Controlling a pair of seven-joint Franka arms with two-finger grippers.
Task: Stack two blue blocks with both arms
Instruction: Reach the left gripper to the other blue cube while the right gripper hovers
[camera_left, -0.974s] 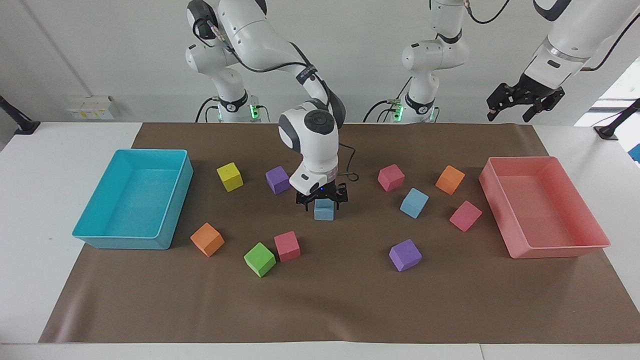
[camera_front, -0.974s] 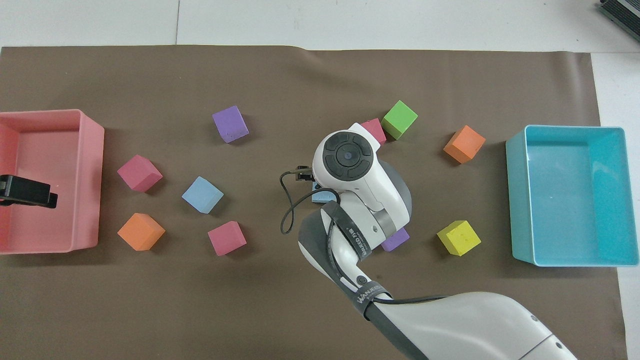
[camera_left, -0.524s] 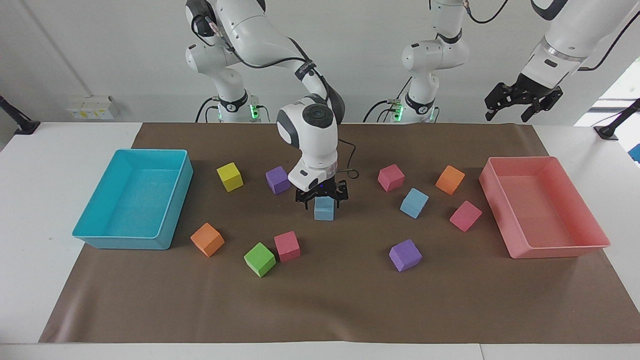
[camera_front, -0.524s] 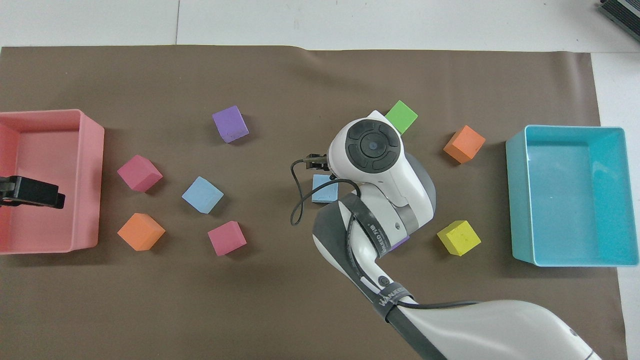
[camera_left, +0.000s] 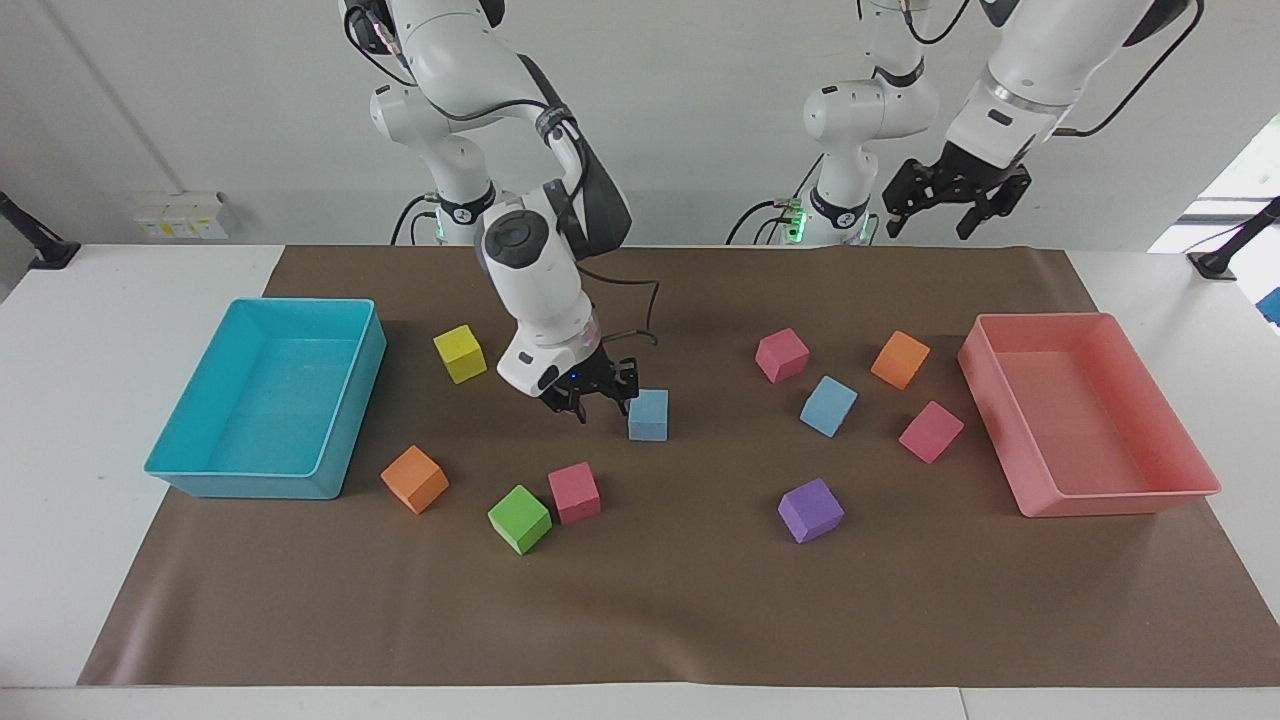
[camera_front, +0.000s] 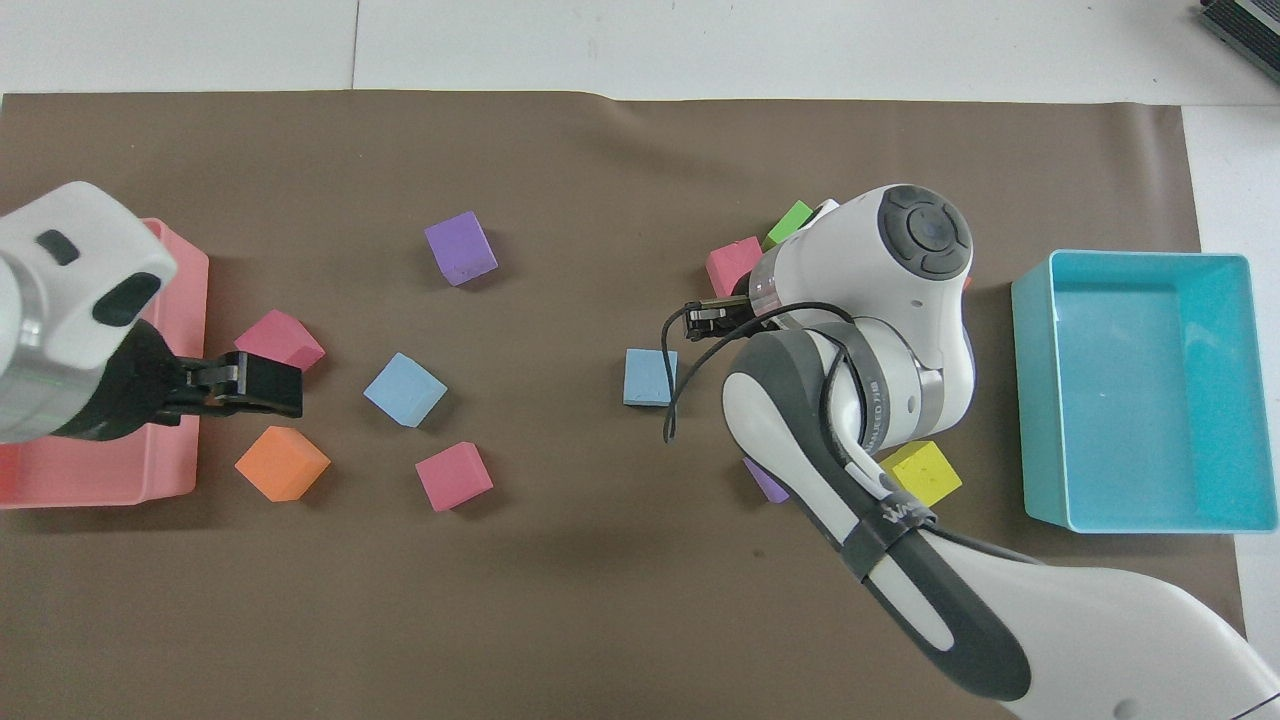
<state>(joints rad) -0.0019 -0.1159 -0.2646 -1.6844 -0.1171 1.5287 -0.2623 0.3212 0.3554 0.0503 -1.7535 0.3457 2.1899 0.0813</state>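
Note:
One blue block (camera_left: 648, 415) (camera_front: 650, 377) lies flat on the brown mat near the middle. My right gripper (camera_left: 592, 398) (camera_front: 712, 318) hovers low just beside it, toward the right arm's end, holding nothing and not touching it. The other blue block (camera_left: 828, 406) (camera_front: 404, 389) lies toward the left arm's end, among pink and orange cubes. My left gripper (camera_left: 948, 205) (camera_front: 280, 385) hangs high in the air with its fingers spread and nothing in it. In the overhead view it sits over the mat beside the pink tray.
A turquoise tray (camera_left: 265, 480) (camera_front: 1040, 400) stands at the right arm's end and a pink tray (camera_left: 1110, 500) (camera_front: 188, 450) at the left arm's end. Yellow (camera_left: 460, 353), orange (camera_left: 414, 478), green (camera_left: 519, 519), pink (camera_left: 574, 492) and purple (camera_left: 810, 510) cubes lie scattered.
My right gripper rose off the blue block and swung toward the right arm's end, leaving the block on the mat. My left gripper travelled from over the pink tray toward the middle.

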